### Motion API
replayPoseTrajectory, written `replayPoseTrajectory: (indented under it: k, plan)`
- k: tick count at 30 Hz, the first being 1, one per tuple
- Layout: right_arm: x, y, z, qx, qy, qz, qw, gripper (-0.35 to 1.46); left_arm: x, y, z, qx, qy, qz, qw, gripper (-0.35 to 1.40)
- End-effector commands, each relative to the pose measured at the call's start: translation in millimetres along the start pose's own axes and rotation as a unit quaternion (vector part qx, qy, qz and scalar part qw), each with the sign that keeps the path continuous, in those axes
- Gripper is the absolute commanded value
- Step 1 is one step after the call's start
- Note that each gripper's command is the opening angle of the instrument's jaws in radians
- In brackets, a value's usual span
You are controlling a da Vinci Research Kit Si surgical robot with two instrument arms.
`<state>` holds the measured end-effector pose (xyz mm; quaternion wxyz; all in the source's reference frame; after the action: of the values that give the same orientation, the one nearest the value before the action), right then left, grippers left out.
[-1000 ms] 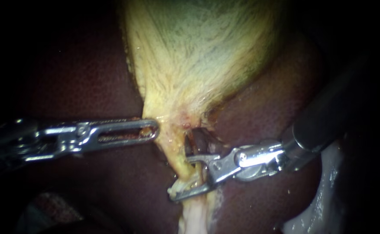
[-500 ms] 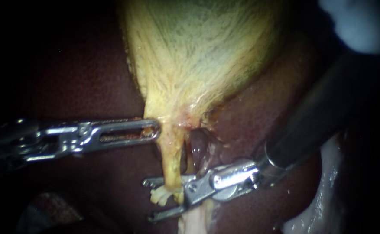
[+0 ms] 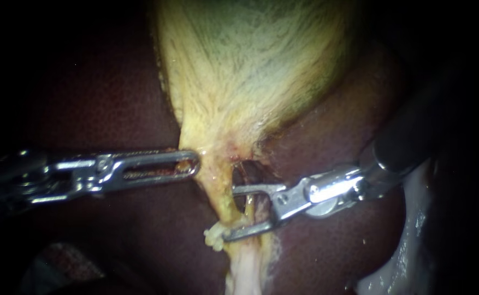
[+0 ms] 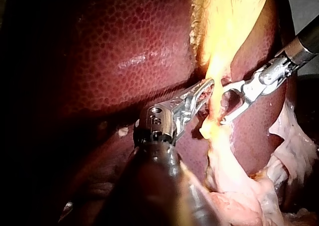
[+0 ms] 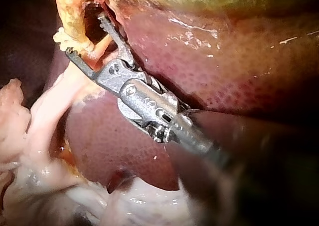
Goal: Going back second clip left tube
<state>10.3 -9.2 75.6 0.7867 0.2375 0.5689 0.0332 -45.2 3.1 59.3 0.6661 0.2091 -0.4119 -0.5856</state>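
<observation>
the left tube [image 3: 218,191] is a thin, pale yellow strand, taut, slanting down from the gallbladder's [image 3: 250,71] narrow end across the dark liver [image 3: 113,109], with a whitish nub [image 3: 213,239] at its lower part.

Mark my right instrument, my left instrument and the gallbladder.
right instrument [image 3: 229,214], endoscope view, midway between its jaws.
left instrument [image 3: 193,164], endoscope view, at its tip.
gallbladder [image 3: 250,65], endoscope view, middle of its body.

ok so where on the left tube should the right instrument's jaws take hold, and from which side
Probably on the narrow yellow stretch of the left tube, between the gallbladder neck and the frayed nub. Come from the right, jaws crosswise: the tube runs upright and the gap beside it lets one jaw pass. The right instrument stands open there.
</observation>
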Motion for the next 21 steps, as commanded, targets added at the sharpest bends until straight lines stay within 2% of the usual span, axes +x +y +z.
replayPoseTrajectory:
  k: [1,6,13,21]
  plan:
    - [0.1,-0.2,-0.6,0.003,0.001,0.000,1.0000,0.60,0.0,0.0,0.0,0.000,0.000,0.000,1.0000,-0.35]
    - [1.1,-0.9,-4.5,0.011,0.003,-0.002,0.9999,0.60,0.0,0.0,-0.1,0.000,0.000,0.000,1.0000,-0.35]
    - [3.5,-0.6,-8.9,-0.005,0.001,-0.040,0.9992,0.60,0.0,0.1,0.0,0.000,0.000,0.000,1.0000,-0.35]
    - [4.6,-0.8,-11.1,-0.009,-0.001,-0.059,0.9982,0.60,0.2,0.3,0.5,-0.001,-0.001,0.001,1.0000,-0.35]
